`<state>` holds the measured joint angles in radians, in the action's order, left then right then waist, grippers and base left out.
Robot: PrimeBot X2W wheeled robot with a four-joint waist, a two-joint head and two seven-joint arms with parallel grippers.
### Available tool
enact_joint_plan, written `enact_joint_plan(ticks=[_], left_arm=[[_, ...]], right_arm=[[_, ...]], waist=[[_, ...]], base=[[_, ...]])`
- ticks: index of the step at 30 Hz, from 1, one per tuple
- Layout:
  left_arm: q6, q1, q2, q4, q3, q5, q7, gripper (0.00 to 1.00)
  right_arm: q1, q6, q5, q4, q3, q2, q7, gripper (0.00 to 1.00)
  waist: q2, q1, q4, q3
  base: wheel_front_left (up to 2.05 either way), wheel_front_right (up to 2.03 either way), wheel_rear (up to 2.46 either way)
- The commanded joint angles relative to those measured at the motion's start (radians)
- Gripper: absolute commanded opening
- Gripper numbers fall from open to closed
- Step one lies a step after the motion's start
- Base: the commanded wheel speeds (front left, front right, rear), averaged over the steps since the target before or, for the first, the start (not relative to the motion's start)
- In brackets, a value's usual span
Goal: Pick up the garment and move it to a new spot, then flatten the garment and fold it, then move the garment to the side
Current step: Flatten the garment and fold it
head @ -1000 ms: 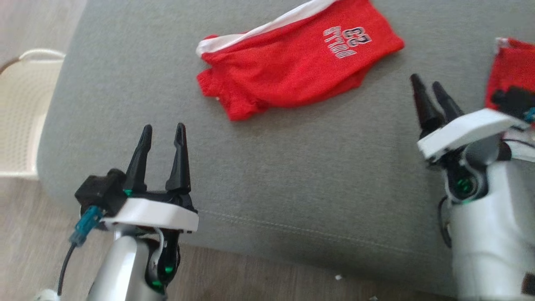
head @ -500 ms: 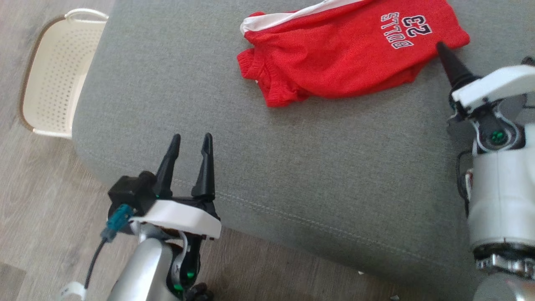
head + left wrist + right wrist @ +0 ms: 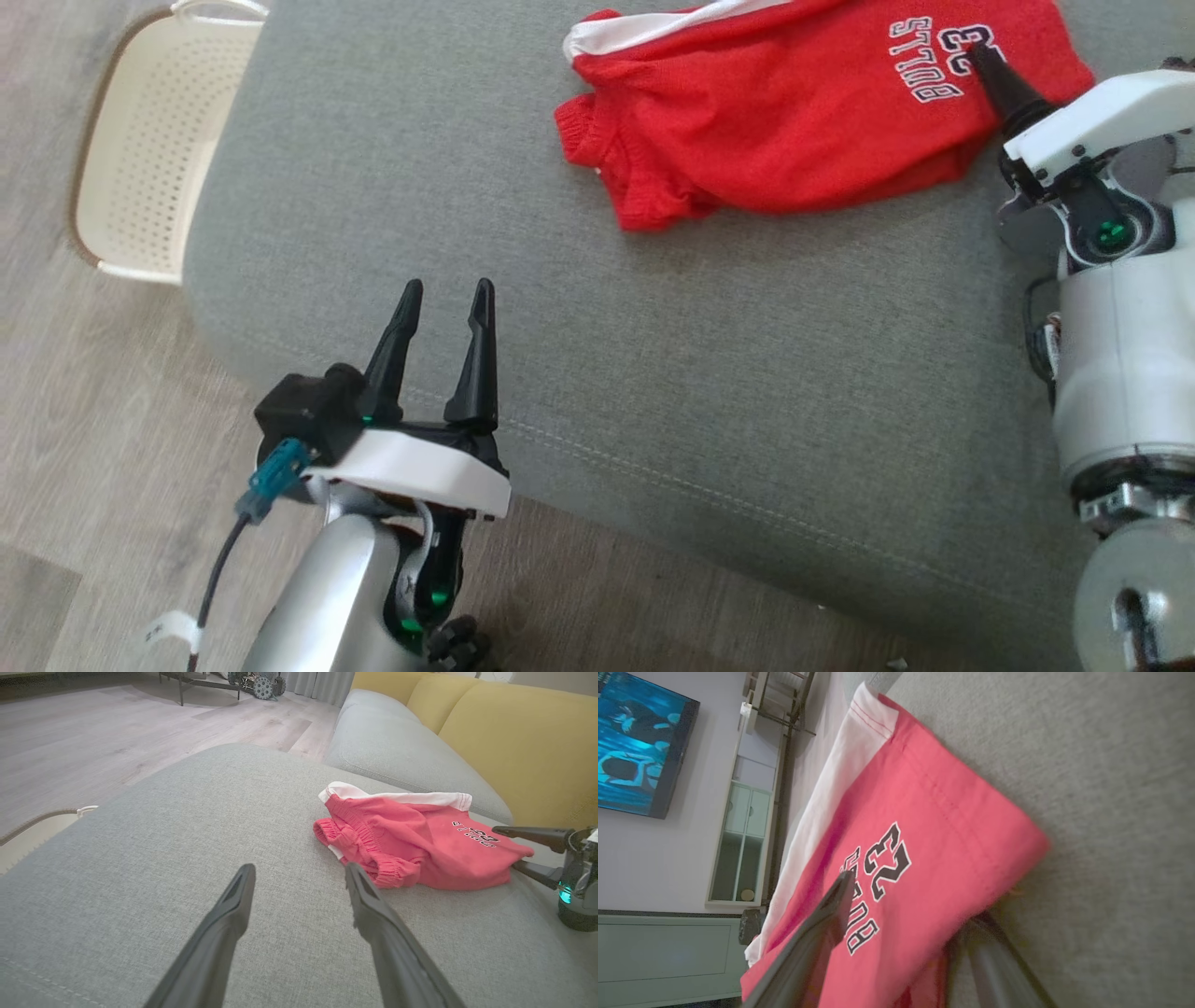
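The garment is a pair of red shorts with a white band and a "BULLS 23" print, lying crumpled on the grey sofa cushion. My right gripper is open at the printed corner. In the right wrist view one finger lies over the red garment and the other runs under its edge. The left wrist view shows the garment with the right gripper straddling that corner. My left gripper stands open over the cushion's front left, well short of the garment and holding nothing.
A cream perforated basket stands on the wooden floor left of the cushion. Yellow backrests rise behind the seat. The cushion's front edge runs just ahead of my left wrist. A TV and a cabinet line the far wall.
The head camera has shifted, moving the whole picture. My right gripper has advanced from short of the garment to its printed corner, one finger over the cloth. The left gripper stays open by the front edge.
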<state>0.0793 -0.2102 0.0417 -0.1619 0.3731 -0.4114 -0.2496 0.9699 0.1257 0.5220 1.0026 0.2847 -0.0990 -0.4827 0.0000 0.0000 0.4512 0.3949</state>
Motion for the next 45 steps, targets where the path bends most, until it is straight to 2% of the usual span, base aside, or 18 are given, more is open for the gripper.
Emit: enact_joint_plan(ticks=[1,10,11,12,23,31,35,41,45], left_arm=[[0.005,-0.020,0.009,0.036,-0.030,-0.008,-0.012,1.00],[0.009,-0.016,0.009,0.052,-0.035,-0.019,-0.012,1.00],[0.010,-0.016,0.009,0.053,-0.037,-0.020,-0.012,1.00],[0.010,-0.016,0.009,0.054,-0.038,-0.020,-0.012,1.00],[0.012,-0.013,0.009,0.057,-0.059,-0.009,-0.012,1.00],[0.005,-0.017,0.009,0.055,-0.072,0.010,-0.012,1.00],[0.000,-0.012,0.009,0.052,-0.088,0.024,-0.012,1.00],[-0.005,0.002,0.009,0.046,-0.103,0.030,-0.012,1.00],[-0.010,0.016,0.009,0.044,-0.110,0.033,-0.012,1.00]], right_arm=[[-0.005,0.005,-0.021,0.039,-0.005,0.044,-0.006,1.00],[0.075,0.005,-0.126,0.163,0.062,0.033,0.006,1.00],[0.082,0.005,-0.134,0.174,0.069,0.031,0.010,0.68],[0.088,0.005,-0.143,0.182,0.074,0.029,0.015,0.00],[0.087,0.005,-0.134,0.169,0.098,0.038,0.153,0.00],[0.026,0.005,-0.053,0.079,0.039,0.047,0.252,0.00],[-0.022,0.005,-0.044,0.045,0.011,0.048,0.336,0.00],[-0.074,0.005,-0.004,0.087,0.008,0.049,0.426,0.00],[-0.113,0.005,0.051,0.151,-0.047,0.049,0.488,0.00]], waist=[[0.0000,0.0000,0.008,0.000],[0.0000,0.0000,0.038,0.000],[0.0000,0.0000,0.040,0.001],[0.0000,0.0000,0.042,0.002],[0.0000,0.0000,0.018,-0.006],[0.0000,0.0000,-0.039,-0.029],[0.0000,0.0000,-0.082,-0.055],[0.0000,0.0000,-0.133,-0.104],[0.0000,0.0000,-0.166,-0.138]], base=[[0.00,0.00,0.00],[0.00,0.00,0.00],[0.00,0.00,0.00],[0.00,0.00,0.00],[0.00,0.00,0.00],[0.00,0.00,0.00],[0.00,0.00,0.00],[0.00,0.00,0.00],[0.00,0.00,0.00]])
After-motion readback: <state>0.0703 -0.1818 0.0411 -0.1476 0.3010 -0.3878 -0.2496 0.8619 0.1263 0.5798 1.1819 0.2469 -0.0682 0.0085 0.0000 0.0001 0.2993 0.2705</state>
